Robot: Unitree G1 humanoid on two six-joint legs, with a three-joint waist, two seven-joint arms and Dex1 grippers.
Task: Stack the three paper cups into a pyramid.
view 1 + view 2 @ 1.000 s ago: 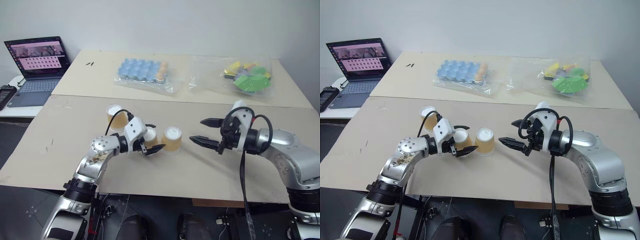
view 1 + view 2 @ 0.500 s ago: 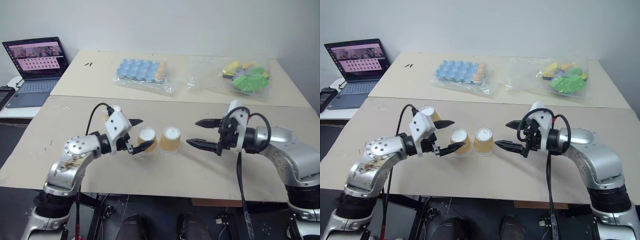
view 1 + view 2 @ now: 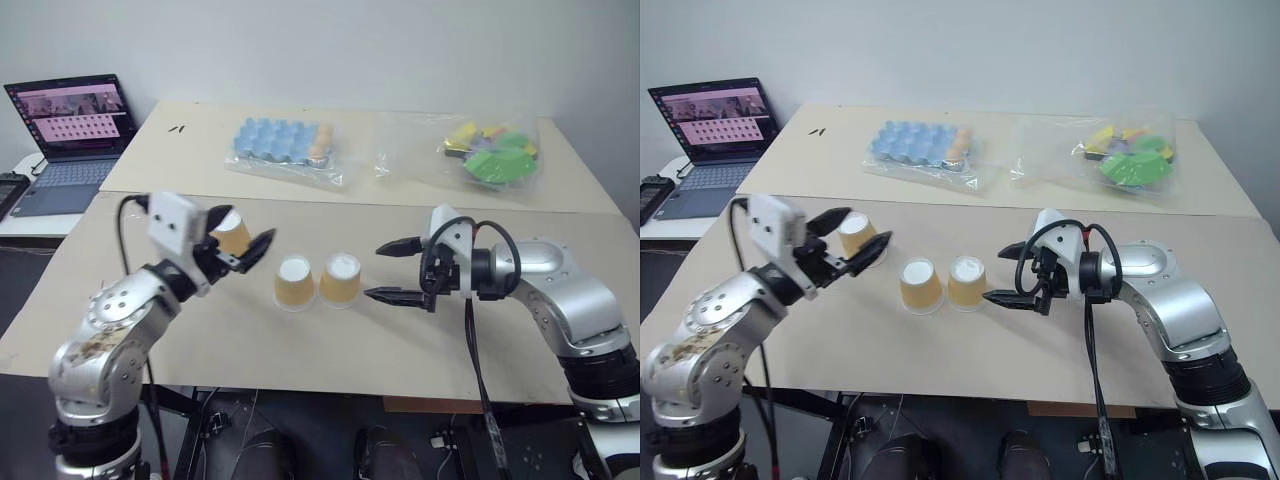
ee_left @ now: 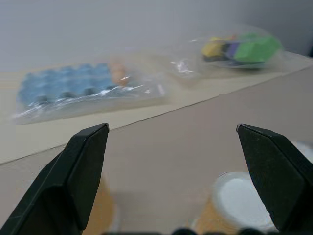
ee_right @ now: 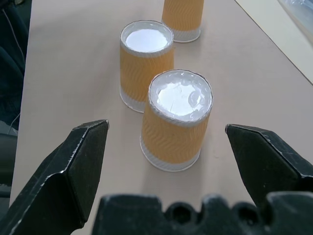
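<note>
Two paper cups stand upside down, side by side and nearly touching, in the middle of the near table: the left cup [image 3: 294, 283] and the right cup [image 3: 340, 279]. The third cup [image 3: 233, 236] stands further back and to the left. My left gripper [image 4: 172, 128] hangs open and empty above the table at the left, in front of the third cup, with its fingers level. To the right of the pair my right gripper [image 3: 390, 270] is open and points at the right cup [image 5: 178, 120], a short gap away from it.
At the back of the far table lie a blue tray of moulded cells in clear plastic [image 3: 285, 145] and a clear bag of coloured toys [image 3: 490, 150]. An open laptop [image 3: 70, 120] sits on a side table at the far left.
My left gripper has drawn away from the left cup of the pair, moving left and up and turning level. That cup stays beside the other. The right gripper has barely moved.
</note>
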